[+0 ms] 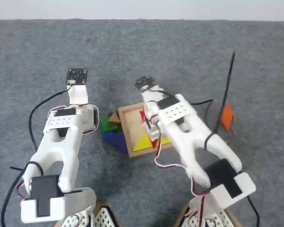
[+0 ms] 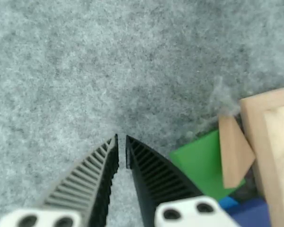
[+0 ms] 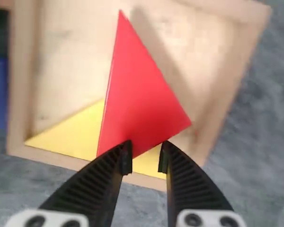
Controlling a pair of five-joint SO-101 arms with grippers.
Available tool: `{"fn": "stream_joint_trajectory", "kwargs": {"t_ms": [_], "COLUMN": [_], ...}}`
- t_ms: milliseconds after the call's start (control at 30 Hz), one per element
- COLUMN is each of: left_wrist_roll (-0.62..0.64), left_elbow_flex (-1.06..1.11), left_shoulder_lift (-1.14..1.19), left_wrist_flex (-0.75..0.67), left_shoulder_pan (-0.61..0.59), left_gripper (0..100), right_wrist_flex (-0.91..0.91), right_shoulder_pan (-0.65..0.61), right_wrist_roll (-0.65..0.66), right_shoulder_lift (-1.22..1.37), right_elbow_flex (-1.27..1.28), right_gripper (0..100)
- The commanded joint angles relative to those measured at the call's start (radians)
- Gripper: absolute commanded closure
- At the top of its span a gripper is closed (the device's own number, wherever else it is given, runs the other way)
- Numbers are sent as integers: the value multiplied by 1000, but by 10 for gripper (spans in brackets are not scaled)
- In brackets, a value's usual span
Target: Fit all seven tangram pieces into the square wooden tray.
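The yellow triangle (image 3: 71,137) already lies in the near part of the square wooden tray (image 3: 227,94). Over it the right hand (image 3: 142,158) is part open at the near edge of the red triangle (image 3: 137,109), which tilts above the tray floor, so the step in hand looks like seating this second piece. The next move probably calls for laying it flat against the yellow. Left of the tray a blue piece (image 2: 255,213), green piece (image 2: 199,161) and tan triangle (image 2: 232,151) wait on the desk beside the left hand (image 2: 121,142), nearly closed and empty, with an orange piece (image 1: 226,116) apart at the right.
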Motion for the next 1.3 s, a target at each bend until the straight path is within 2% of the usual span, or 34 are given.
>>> {"fn": "stream_joint_trajectory", "kwargs": {"t_ms": [0,267,367,533,833,967,1133,1267], "left_wrist_roll": [-9,-9,-9,-9,-9,-9,-9,-9], "left_elbow_flex": [-8,-10,-10,-10,-12,-12,-12,-12], "left_shoulder_lift": [-5,-5,-5,-5,-5,-5,-5,-5], "left_wrist_flex": [-21,-21,-21,-21,-21,-21,-21,-21], "left_shoulder_pan": [3,2,2,2,2,2,2,2], "left_gripper": [972,972,972,972,972,972,972,972], "right_wrist_flex": [-39,-84,-88,-44,27,44,38,30], "right_shoulder_pan": [-51,-61,-88,-157,-156,-125,-58,-18], "right_wrist_roll": [12,9,-31,-58,-170,-173,-166,-103], "right_shoulder_lift": [-35,-28,16,127,202,96,-154,-312], "right_elbow_flex": [-2,-8,-38,-169,-301,-287,-169,-52], "right_gripper": [880,880,879,879,880,879,876,876]}}
